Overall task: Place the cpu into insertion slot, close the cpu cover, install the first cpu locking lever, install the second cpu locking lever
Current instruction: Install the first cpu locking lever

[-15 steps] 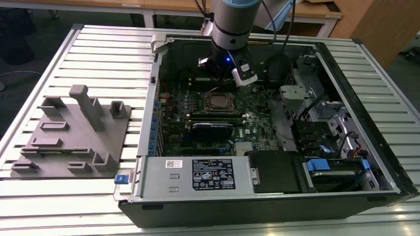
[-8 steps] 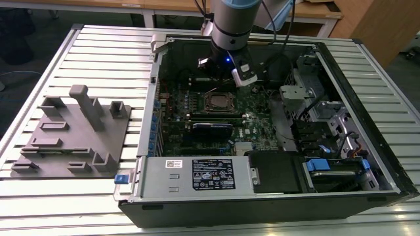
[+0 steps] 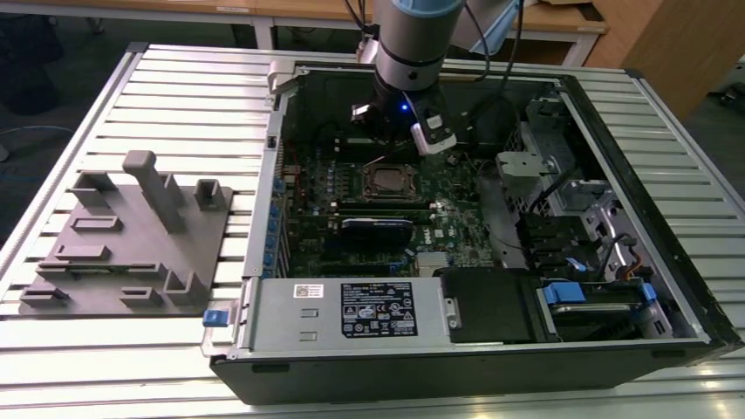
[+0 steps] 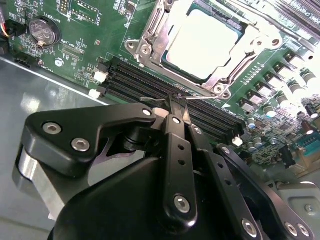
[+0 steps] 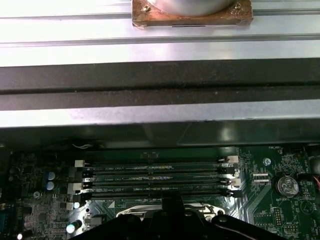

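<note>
Second wrist view: cpu (image 4: pixel 202 42) pale silver (glare-washed), inside cpu cover (image 4: pixel 159 30).

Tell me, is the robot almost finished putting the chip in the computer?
About halfway, it looks like. Done: the cpu is seated, and the cpu cover looks folded down flat around it. In hand: the gripper has its tip right at a thin wire locking lever beside the cover, in the second wrist view. Left: I can't tell that either lever is latched, so both may remain.
</note>
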{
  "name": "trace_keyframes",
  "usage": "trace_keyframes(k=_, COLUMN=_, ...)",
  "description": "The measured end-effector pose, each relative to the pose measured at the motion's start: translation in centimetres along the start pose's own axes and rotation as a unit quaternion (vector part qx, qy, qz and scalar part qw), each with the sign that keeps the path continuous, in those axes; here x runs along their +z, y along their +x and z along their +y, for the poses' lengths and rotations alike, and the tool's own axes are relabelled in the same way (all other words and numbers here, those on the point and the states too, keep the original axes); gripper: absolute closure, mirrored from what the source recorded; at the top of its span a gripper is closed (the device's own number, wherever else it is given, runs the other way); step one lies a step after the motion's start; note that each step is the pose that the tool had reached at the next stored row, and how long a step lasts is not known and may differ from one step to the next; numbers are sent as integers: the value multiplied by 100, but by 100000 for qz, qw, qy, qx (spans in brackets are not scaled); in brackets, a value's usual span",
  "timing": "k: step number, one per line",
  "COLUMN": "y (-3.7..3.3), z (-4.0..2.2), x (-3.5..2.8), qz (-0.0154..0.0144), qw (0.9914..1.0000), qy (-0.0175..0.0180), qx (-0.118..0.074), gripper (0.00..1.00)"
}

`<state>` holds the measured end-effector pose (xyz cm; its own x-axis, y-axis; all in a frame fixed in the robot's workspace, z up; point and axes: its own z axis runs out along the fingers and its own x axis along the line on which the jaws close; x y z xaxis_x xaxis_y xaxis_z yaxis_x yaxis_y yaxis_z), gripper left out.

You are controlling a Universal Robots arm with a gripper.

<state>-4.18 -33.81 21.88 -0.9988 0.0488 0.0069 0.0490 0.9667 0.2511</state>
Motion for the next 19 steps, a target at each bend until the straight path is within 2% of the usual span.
trace_keyframes(k=19, y=-2, z=-7, x=25, qz=-2, qw=100000, qy=8, qx=-5, gripper=89)
